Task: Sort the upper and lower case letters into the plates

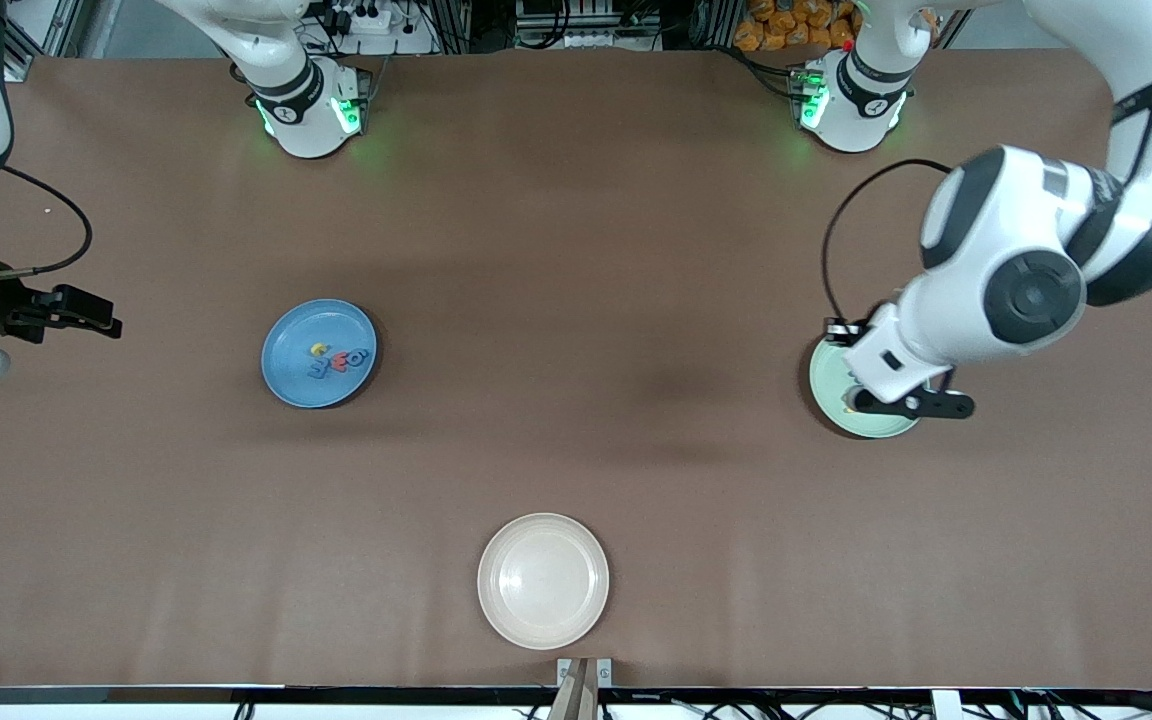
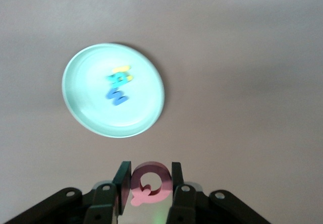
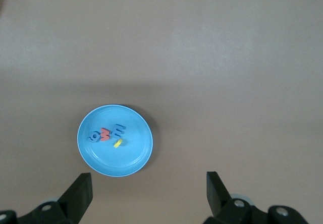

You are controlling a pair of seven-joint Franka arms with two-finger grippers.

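My left gripper [image 2: 149, 178] is shut on a red letter Q [image 2: 151, 167] and holds it up in the air by the mint green plate [image 2: 86, 118]. That plate holds a yellow, a teal and a blue letter [image 2: 118, 85]. In the front view the left hand covers most of the mint plate [image 1: 824, 385]. The blue plate [image 1: 286, 375] holds several letters [image 1: 336, 360], blue, red and yellow. My right gripper [image 3: 149, 193] is open and empty, high over the table beside the blue plate [image 3: 101, 161], toward the right arm's end.
An empty beige plate [image 1: 543, 580] sits near the table's front edge, midway between the two arms' ends. The brown table [image 1: 576, 300] lies bare between the plates.
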